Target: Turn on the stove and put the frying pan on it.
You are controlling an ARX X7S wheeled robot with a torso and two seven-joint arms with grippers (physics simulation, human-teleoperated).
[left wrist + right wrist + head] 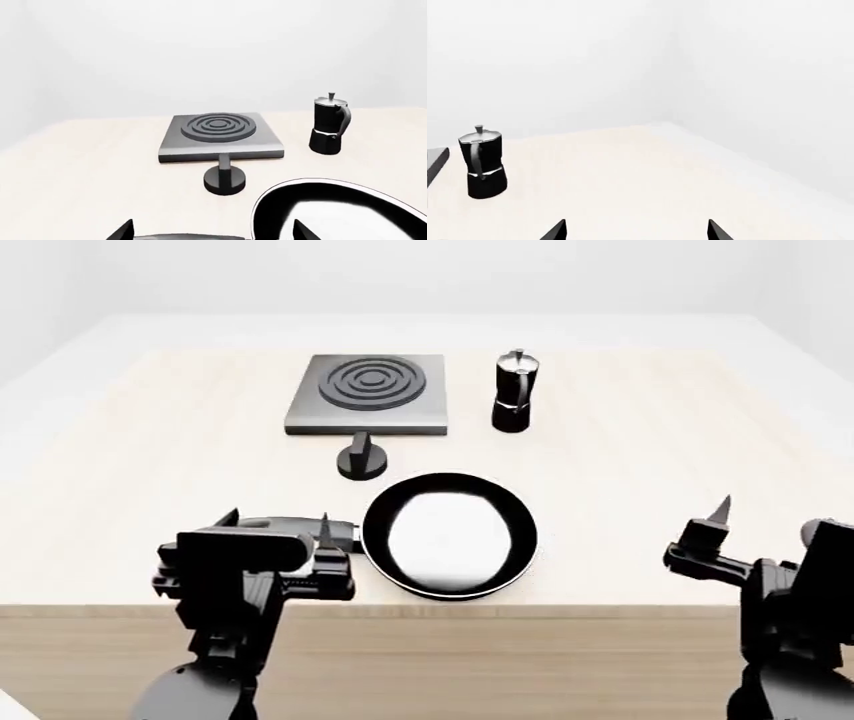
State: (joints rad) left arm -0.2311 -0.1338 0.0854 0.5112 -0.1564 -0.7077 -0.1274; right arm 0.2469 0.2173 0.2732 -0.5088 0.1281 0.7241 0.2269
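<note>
The stove (367,393) is a grey square slab with a ringed burner at the table's far middle. Its black knob (360,460) stands just in front of it. Both also show in the left wrist view: the stove (220,135) and the knob (225,180). The frying pan (451,535) lies near the front edge, with its handle (350,532) pointing left towards my left gripper (276,522). That gripper is open beside the pan's rim, holding nothing (213,231). The pan (347,215) fills the wrist view's corner. My right gripper (763,525) is open and empty at the front right (637,230).
A black moka pot (514,390) stands right of the stove, and shows in both wrist views (329,125) (483,162). The wooden table (641,450) ends at a front edge just under both grippers.
</note>
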